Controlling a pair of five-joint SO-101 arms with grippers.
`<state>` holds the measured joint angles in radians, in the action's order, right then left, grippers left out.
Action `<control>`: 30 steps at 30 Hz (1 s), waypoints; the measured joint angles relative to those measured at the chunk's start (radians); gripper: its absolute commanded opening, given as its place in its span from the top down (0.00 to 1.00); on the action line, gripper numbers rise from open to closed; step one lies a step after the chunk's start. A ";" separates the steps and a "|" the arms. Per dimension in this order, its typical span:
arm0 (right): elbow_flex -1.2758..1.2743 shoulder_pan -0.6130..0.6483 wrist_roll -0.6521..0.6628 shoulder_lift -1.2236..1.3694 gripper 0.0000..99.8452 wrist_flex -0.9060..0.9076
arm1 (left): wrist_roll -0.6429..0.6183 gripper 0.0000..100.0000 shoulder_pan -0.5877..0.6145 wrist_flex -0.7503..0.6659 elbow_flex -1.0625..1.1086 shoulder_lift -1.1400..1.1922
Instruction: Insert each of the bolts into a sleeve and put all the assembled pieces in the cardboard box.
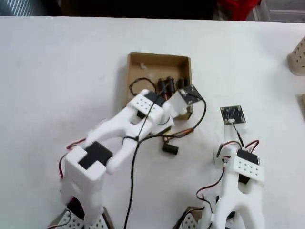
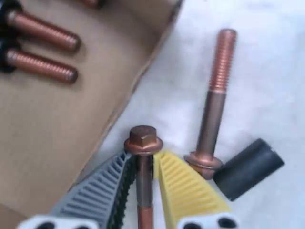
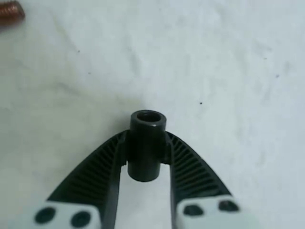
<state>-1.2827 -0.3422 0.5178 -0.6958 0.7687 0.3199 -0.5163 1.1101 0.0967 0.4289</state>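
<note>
Left wrist view: left jaws pinch 1 bolt (image 2: pixel 143 141); right wrist view: right jaws pinch 1 sleeve (image 3: pixel 146 145).

Robotics lab: wired arms (image 1: pixel 128 126) on a white table (image 1: pixel 47 71)

**Copper, black and brown on white, with one yellow finger**

The left gripper (image 2: pixel 143 164) has a grey ribbed finger (image 2: pixel 102 191) and a yellow ribbed finger (image 2: pixel 183 191). The hex-headed metal bolt (image 2: pixel 143 140) between them is copper-coloured. The loose threaded bolt (image 2: pixel 213 95) on the plain white table (image 2: pixel 267 57) is the same copper, and the stubby cylindrical sleeve (image 2: pixel 248 168) beside it is matt black. The cardboard box (image 2: pixel 57 143) is plain brown, its boxed bolts (image 2: pixel 43 31) copper with black ends. The right gripper (image 3: pixel 145 143) has black ribbed fingers (image 3: pixel 95 176) on a black tubular sleeve (image 3: pixel 145 157). The left arm (image 1: pixel 119 129) and right arm (image 1: pixel 238 191) are white, with red and black wires.
</note>
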 measured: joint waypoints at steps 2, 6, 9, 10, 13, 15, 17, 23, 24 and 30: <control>0.000 0.000 0.000 0.000 0.98 0.000 | -0.063 0.98 0.002 -0.012 0.034 -0.026; 0.000 0.000 0.000 0.000 0.98 0.000 | -0.138 0.98 0.005 -0.087 0.169 -0.129; 0.000 0.000 0.000 0.000 0.98 0.000 | -0.149 0.98 0.012 -0.144 0.285 -0.244; 0.000 0.000 0.000 0.000 0.98 0.000 | -0.150 0.98 0.012 -0.161 0.322 -0.290; 0.000 0.000 0.000 0.000 0.98 0.000 | -0.152 0.98 0.012 -0.201 0.434 -0.430; 0.000 0.000 0.000 0.000 0.98 0.000 | -0.150 0.98 0.017 -0.222 0.506 -0.522; 0.000 0.000 0.000 0.000 0.98 0.000 | -0.150 0.98 0.017 -0.239 0.572 -0.611; 0.000 0.021 -0.061 0.000 0.98 -0.021 | -0.183 0.98 0.084 -0.285 0.738 -0.882; 0.000 0.031 -0.069 0.000 0.98 -0.023 | -0.209 0.98 0.110 -0.295 0.763 -0.924; 0.000 0.137 -0.117 0.000 0.98 -0.025 | -0.359 0.98 0.293 -0.381 0.914 -1.181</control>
<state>-1.2827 -0.2056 0.4012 -0.6958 0.7442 -0.0391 -0.2232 0.7296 1.0111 -0.7526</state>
